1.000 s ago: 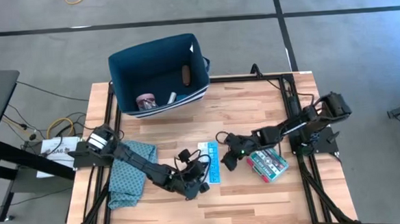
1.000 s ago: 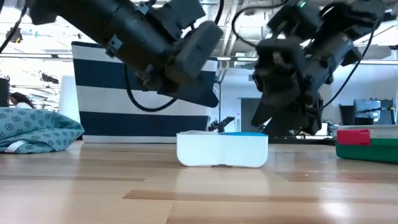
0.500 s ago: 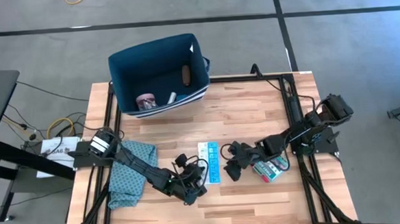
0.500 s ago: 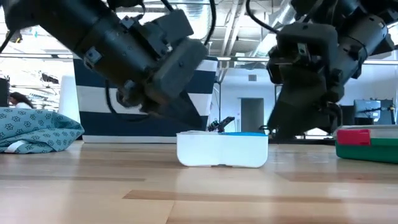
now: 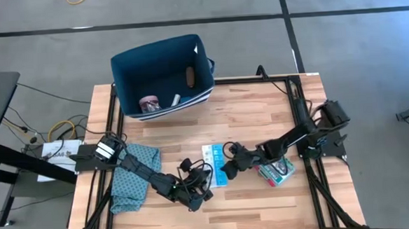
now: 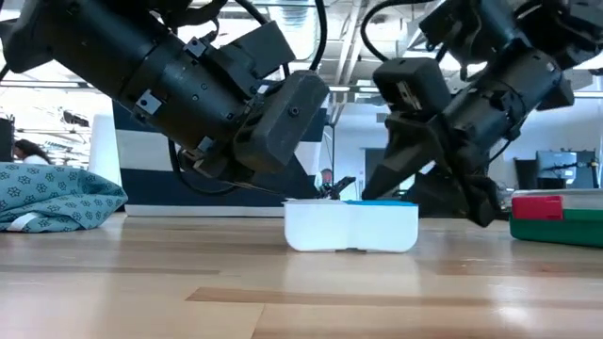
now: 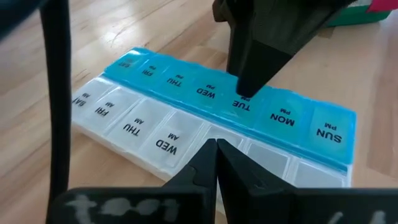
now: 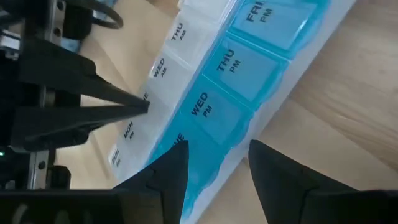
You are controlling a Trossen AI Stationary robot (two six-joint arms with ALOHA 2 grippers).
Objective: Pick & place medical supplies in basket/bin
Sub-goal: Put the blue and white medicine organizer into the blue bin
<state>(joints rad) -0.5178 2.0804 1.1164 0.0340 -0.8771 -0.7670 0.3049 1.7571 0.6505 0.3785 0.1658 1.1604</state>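
The light blue and white weekly pill organiser (image 5: pixel 215 164) lies flat on the wood near the table's middle, also seen in the low view (image 6: pixel 350 226). My left gripper (image 7: pixel 216 146) is shut at its white AM row, coming from the table's left (image 5: pixel 201 178). My right gripper (image 8: pixel 214 155) is open over its blue PM row, reaching in from the right (image 5: pixel 228 171). The teal-red-white flat box (image 5: pixel 276 170) lies just right of it. The navy bin (image 5: pixel 159 50) stands at the far edge and holds a pink roll (image 5: pixel 149 102), a white stick (image 5: pixel 176 99) and a brown block (image 5: pixel 190 75). My left gripper's shut fingertips lie against the organiser's white AM row (image 7: pixel 186 146) about midway along it, slanting down from the table's left. The organiser stays flat on the table. My right gripper has one fingertip on the blue TUE PM lid (image 7: pixel 244 102), slanting down from the table's right. Its other finger (image 8: pixel 270 168) stands past the organiser's long right edge, over bare wood.
A teal patterned cloth (image 5: pixel 130 176) lies bunched under my left arm near the table's left edge. Open wood stretches between the organiser and the bin. The black table frame (image 5: pixel 299 109) runs along the right edge.
My right gripper moved toward the table's near edge and then left, down onto the organiser's blue row. My left gripper lowered its shut fingers to the white row. The organiser slid a little toward the table's right, staying flat.
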